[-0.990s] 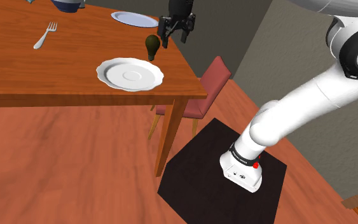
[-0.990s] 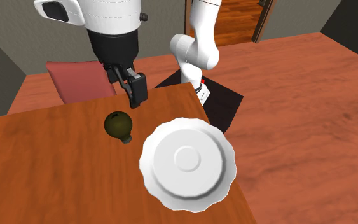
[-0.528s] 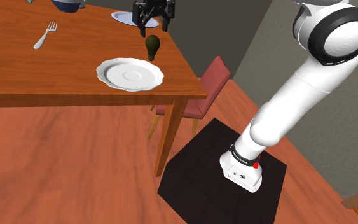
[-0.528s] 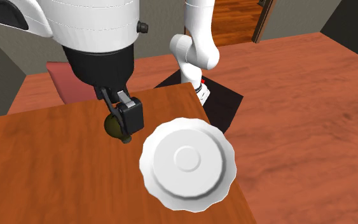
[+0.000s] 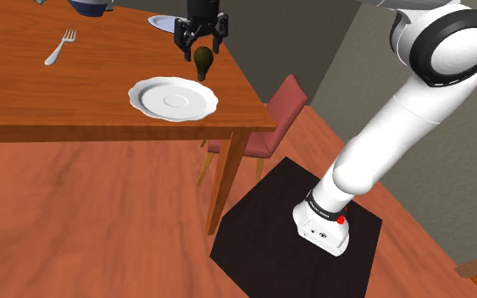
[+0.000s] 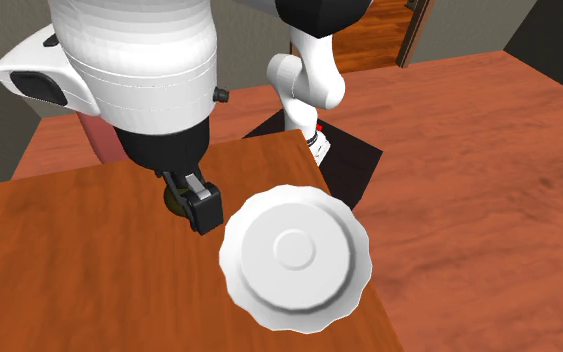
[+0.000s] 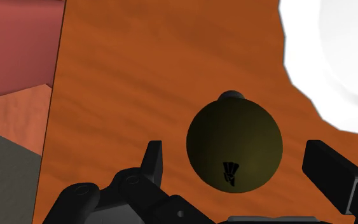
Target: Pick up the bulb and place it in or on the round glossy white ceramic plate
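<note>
A dark olive bulb (image 5: pixel 202 61) lies on the wooden table (image 5: pixel 58 93), just beyond the scalloped white plate (image 5: pixel 142 90) and near the table's corner. My gripper (image 5: pixel 202 49) hangs right above the bulb, open. In the wrist view the bulb (image 7: pixel 234 137) sits between the two black fingers (image 7: pixel 152 158), which stand apart and do not touch it. The plate (image 7: pixel 336 57) lies beside the bulb there. In the second exterior view my hand covers most of the bulb (image 6: pixel 172 203), and the gripper (image 6: pixel 199 205) stands close beside the plate (image 6: pixel 241 250).
A second plate (image 5: pixel 180 24), a fork (image 5: pixel 60 46) and a blue vessel (image 5: pixel 91 7) lie farther back on the table. A red chair (image 5: pixel 272 114) stands at the table's near corner, beside the table edge next to the bulb.
My gripper has swung to the shoulder view's left and come down over the bulb, staying open. The bulb and plate have not moved.
</note>
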You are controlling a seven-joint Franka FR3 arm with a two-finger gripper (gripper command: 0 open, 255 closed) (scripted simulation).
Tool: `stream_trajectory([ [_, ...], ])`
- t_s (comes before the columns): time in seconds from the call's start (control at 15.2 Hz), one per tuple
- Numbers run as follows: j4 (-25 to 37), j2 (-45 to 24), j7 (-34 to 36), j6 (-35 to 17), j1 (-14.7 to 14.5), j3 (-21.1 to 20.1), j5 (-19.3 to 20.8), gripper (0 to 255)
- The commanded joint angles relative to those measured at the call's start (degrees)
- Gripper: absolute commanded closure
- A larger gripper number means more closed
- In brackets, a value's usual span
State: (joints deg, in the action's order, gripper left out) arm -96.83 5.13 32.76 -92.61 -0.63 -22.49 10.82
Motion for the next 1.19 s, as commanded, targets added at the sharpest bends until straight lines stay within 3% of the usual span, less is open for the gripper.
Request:
stream_trajectory([
  [0.0, -0.39, 0.08, -0.09, -0.37, 0.06, 0.08, -0.02, 0],
  [0.4, -0.38, 0.08, -0.09, -0.35, 0.06, 0.08, -0.02, 0],
  [0.46, -0.38, 0.08, -0.09, -0.35, 0.06, 0.08, -0.02, 255],
  [1.12, 0.58, -0.1, -0.18, 0.43, 0.05, 0.05, 0.04, 255],
])
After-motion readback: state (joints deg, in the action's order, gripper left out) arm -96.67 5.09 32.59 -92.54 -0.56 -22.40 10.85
